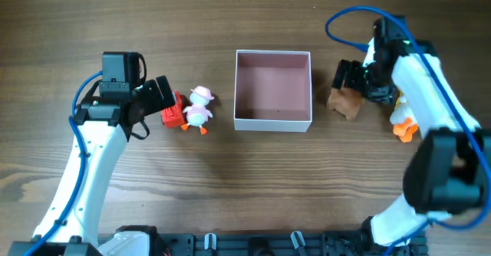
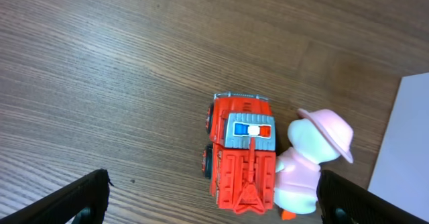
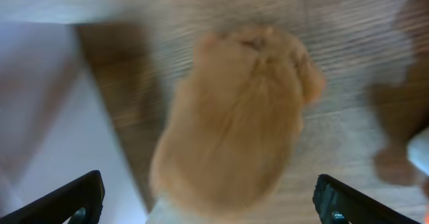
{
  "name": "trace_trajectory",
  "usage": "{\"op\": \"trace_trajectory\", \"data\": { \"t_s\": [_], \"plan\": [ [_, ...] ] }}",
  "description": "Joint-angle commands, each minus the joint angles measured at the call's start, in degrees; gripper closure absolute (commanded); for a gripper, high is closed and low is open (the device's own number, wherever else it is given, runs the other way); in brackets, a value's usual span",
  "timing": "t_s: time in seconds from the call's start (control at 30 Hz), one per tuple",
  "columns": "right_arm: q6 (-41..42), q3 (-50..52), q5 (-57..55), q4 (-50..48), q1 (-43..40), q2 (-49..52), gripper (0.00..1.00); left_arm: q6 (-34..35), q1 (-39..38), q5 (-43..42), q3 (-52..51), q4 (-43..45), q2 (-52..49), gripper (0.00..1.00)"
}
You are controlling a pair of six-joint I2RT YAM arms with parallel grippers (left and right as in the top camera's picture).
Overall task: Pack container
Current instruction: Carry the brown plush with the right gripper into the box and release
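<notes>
The container (image 1: 272, 119), a square shallow white box with a pale pink inside, stands at the table's middle and holds nothing. A red toy fire truck (image 1: 172, 112) and a pink-hatted duck toy (image 1: 199, 109) lie side by side to its left. My left gripper (image 1: 163, 95) is open just above the truck (image 2: 239, 150), with the duck (image 2: 310, 160) at its right finger. My right gripper (image 1: 347, 78) is open above a brown plush toy (image 1: 345, 101), blurred in the right wrist view (image 3: 234, 117).
A white duck toy with orange feet (image 1: 403, 120) lies right of the plush, partly under the right arm. The container's white wall shows at the edge of both wrist views (image 2: 402, 143) (image 3: 60, 137).
</notes>
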State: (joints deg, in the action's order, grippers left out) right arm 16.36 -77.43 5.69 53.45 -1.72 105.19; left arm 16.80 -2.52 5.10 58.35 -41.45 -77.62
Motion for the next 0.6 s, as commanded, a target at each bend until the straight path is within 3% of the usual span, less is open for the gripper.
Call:
{"op": "trace_trajectory", "data": {
  "t_s": [0.0,0.07,0.27,0.3,0.4,0.43,0.47,0.57],
  "plan": [
    [3.4,-0.8,-2.7,-2.3,-0.1,6.1,0.00,-0.1,-0.2,1.0,1.0,0.0,-0.5,0.00],
    [4.0,-0.8,-2.7,-3.1,0.0,8.1,0.01,-0.1,-0.2,1.0,1.0,0.0,-0.5,0.00],
    [2.4,-1.0,-3.0,-4.0,0.7,6.1,0.44,-0.1,-0.2,1.0,1.0,0.0,-0.5,0.00],
    [1.3,-1.0,-3.2,-4.0,1.3,4.3,0.55,-0.1,-0.2,1.0,1.0,0.0,-0.5,0.00],
    [0.2,-1.0,-4.2,-3.9,5.7,-5.7,0.59,-0.1,-0.2,1.0,1.0,0.0,-0.5,0.00],
    [0.3,-1.0,-4.1,-3.9,8.4,-10.6,0.71,-0.1,-0.2,1.0,1.0,0.0,-0.5,0.00],
    [0.3,-1.0,-3.4,-4.0,11.1,-14.7,0.96,-0.1,-0.2,1.0,1.0,0.0,-0.5,0.00],
    [2.9,-1.0,-2.9,-5.7,20.6,-23.7,0.96,-0.1,-0.2,1.0,1.0,0.0,-0.5,0.00]
  ]
}}
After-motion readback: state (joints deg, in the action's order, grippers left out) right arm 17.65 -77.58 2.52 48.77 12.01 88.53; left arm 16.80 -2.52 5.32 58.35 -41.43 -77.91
